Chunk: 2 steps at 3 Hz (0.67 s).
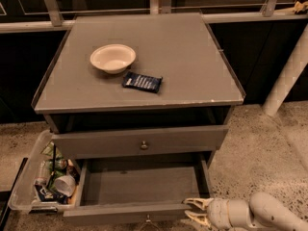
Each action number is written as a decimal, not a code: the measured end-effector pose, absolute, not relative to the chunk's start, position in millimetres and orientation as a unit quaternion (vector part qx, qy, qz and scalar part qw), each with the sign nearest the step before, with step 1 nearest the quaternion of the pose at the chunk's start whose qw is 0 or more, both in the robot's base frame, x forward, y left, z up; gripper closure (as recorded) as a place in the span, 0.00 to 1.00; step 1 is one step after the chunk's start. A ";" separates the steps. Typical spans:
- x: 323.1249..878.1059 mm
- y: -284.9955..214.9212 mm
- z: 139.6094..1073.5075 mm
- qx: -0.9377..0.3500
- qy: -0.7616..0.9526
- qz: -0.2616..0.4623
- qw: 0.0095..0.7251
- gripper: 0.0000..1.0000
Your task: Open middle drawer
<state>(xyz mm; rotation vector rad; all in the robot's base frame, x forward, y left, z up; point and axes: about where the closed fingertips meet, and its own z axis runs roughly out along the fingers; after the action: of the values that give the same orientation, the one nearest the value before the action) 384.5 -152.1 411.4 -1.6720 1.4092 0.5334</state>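
**Middle drawer pulled out, gripper at its right front corner**

The square grey metal cabinet (pixel 183 57) rises above and to the left of the pale two-finger gripper (pixel 192 211), whose fingers are slightly parted and hold nothing. The wide, shallow grey middle drawer (pixel 144 184) lies just left of it, drawn well out. Any further pull should, I judge, run straight outward, square to the front, with the fingertips kept off the panel's corner and the small round metal knob (pixel 147 220) farther left.
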 end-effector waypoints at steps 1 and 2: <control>384.5 -152.1 411.4 -0.670 0.565 0.214 0.431 0.60; 384.5 -152.1 411.4 -0.670 0.565 0.214 0.431 0.39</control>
<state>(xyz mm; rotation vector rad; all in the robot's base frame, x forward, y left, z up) 384.5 -152.1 411.4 -1.6720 1.4091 0.5336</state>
